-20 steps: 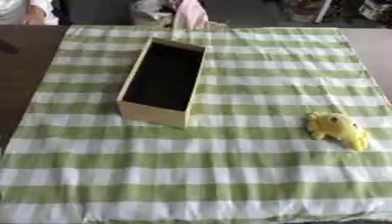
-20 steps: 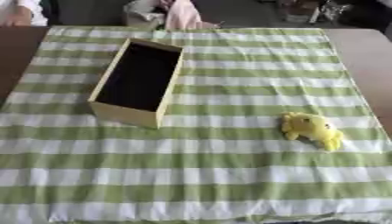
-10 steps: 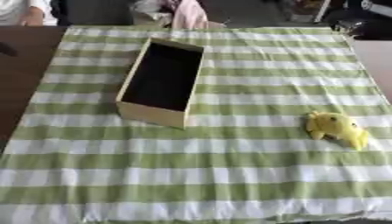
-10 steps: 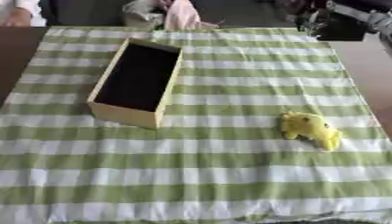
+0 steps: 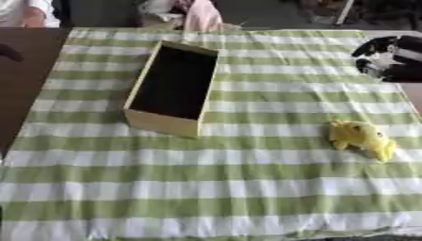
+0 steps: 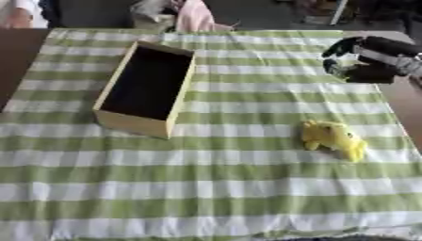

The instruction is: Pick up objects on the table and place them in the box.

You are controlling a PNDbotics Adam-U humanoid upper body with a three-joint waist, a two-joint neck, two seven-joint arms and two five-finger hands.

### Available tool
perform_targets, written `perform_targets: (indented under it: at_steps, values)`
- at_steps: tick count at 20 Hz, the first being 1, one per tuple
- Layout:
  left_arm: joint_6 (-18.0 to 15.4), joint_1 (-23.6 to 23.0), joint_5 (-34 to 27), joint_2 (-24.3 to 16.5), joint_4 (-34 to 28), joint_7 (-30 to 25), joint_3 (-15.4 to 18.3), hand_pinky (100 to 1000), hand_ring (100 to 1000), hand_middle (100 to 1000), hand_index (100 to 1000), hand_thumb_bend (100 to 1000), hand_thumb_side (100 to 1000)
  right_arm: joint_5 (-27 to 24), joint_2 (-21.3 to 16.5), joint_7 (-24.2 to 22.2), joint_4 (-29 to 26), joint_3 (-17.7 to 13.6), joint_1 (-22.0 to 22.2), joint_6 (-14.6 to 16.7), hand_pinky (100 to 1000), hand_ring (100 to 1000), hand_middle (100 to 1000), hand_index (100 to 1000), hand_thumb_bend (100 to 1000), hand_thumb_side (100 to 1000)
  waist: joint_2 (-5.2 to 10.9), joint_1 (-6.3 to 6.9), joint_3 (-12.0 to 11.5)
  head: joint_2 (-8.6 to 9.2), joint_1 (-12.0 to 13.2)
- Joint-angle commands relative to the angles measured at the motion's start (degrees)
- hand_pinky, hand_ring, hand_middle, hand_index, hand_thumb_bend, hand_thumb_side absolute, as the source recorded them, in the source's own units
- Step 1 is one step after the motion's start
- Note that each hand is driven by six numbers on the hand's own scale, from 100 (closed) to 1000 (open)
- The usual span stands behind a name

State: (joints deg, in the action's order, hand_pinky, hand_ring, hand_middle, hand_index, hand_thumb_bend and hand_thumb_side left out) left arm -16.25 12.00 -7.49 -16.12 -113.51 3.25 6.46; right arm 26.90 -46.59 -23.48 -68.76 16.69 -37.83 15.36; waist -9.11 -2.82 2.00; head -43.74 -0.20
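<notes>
1. Right hand (image 6: 354,59) enters from the upper right, hanging over the far right part of the table, well apart from the toy and the box. Black with silver parts.
2. Its fingers look bent downward, but blur hides them; cannot tell if they are spread or curled. It holds nothing that can be seen.
3. No left hand in either view.
4. Yellow plush toy (image 6: 333,138) lies on the right side of the green-and-white striped cloth (image 5: 247,183), nearer the robot than the right hand, not touched. Soft lumpy shape, bright yellow, long axis slanting toward the near right.
5. Box (image 5: 161,123) sits left of centre on the cloth, long and narrow, pale wooden walls, dark inside, open top, nothing visible in it. Its long side runs away from the robot, slightly tilted.
6. Toy and box are well apart, bare cloth between them.
</notes>
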Motion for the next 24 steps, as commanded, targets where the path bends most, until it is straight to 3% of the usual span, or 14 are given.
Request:
perform_targets:
  at_steps: [1,11,18,24]
  values:
    - [0.1,0.1,0.1,-1.5,-1.1,0.0,0.2,464,992,875,694,100,746,-0.9,-2.4,0.6,-1.7,-1.4,1.0,0.6,925,892,891,911,100,1000,1.11,0.0,0.2,-0.38,0.1]
    - [0.4,-0.4,0.3,-1.4,-1.1,0.1,0.2,464,993,876,694,100,746,-2.1,-1.7,-0.2,-3.1,-2.5,5.6,3.3,893,845,862,913,100,998,1.62,-0.26,0.7,-0.38,0.2]
    - [0.5,-0.5,0.3,-1.4,-1.1,0.0,0.2,463,996,878,694,100,747,-1.1,-1.2,-2.4,-4.2,-2.4,6.9,6.1,918,849,855,933,117,799,1.64,-0.25,0.8,-0.38,0.2]
    - [0.6,-0.7,0.2,-1.5,-1.1,0.0,0.3,463,996,878,694,100,748,1.3,-0.9,-1.8,-4.2,-2.4,7.5,8.1,924,854,860,938,131,803,1.62,-0.23,0.8,-0.38,0.4]
